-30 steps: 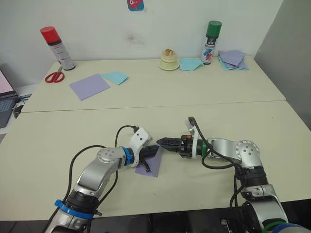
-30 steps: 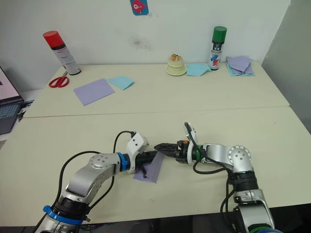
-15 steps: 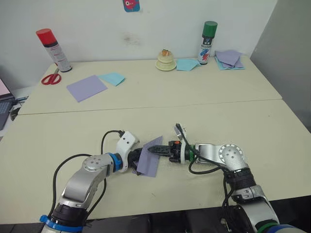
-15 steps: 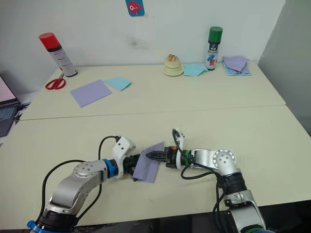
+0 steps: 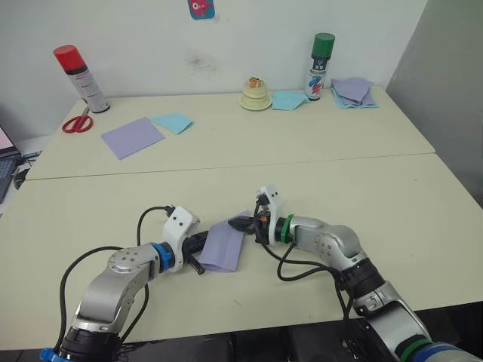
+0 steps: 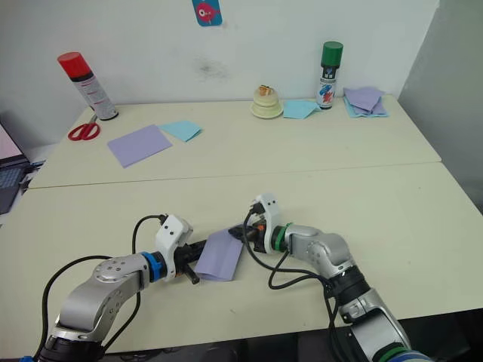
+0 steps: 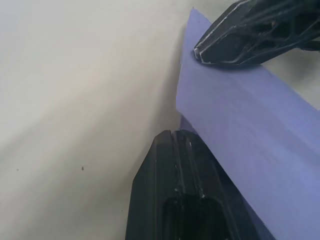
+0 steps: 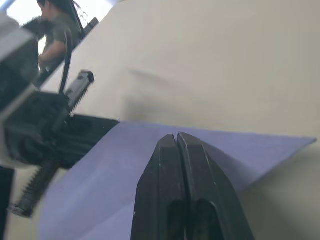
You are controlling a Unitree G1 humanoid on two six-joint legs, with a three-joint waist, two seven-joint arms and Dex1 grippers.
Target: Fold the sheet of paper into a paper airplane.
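Note:
The sheet of paper (image 5: 223,248), lavender and part folded, lies on the near table between my two grippers. My left gripper (image 5: 204,243) is shut and lies flat at the sheet's left edge, its fingertips (image 7: 172,136) tucked under a raised flap (image 7: 250,135). My right gripper (image 5: 239,224) is shut on that flap's far corner, and its black fingers (image 7: 240,42) sit on top of the corner. From the right wrist, the paper (image 8: 115,170) spreads beyond the shut fingertips (image 8: 177,137), with the left gripper (image 8: 50,132) behind it.
On the far table are a red-capped spray can (image 5: 75,72), scissors (image 5: 73,123), a smooth lavender square (image 5: 132,136), a light-blue sheet (image 5: 173,121), a small cream ornament (image 5: 255,93), a green-capped can (image 5: 319,56) and a stack of sheets (image 5: 353,92). A seam (image 5: 339,157) divides the tables.
My right gripper has come down and shut on the paper's corner. The left gripper has stayed shut at the sheet's edge. The camera has shifted.

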